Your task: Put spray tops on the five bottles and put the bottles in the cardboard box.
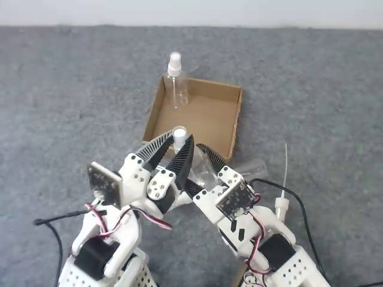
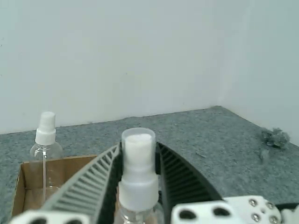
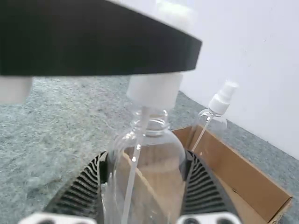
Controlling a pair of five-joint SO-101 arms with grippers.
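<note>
Capping step in hand: spray top (image 2: 138, 163) pinched in jaws of left gripper (image 2: 138, 145), poised on neck of bottle (image 3: 149, 144), itself clamped upright between jaws of right gripper (image 3: 145, 161), at near edge of cardboard box (image 1: 236, 119). Neck threads showing beneath, so probably not yet seated. Next: press or twist down squarely, then lift into box beside capped bottle (image 1: 176, 84) standing in far corner.

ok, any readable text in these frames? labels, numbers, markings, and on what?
No readable text anywhere.
cardboard box: plain, no print.
boxed bottle: clear, no label.
held bottle in the right gripper: clear, no label.
spray top in the left gripper: plain white, no marking.
</note>
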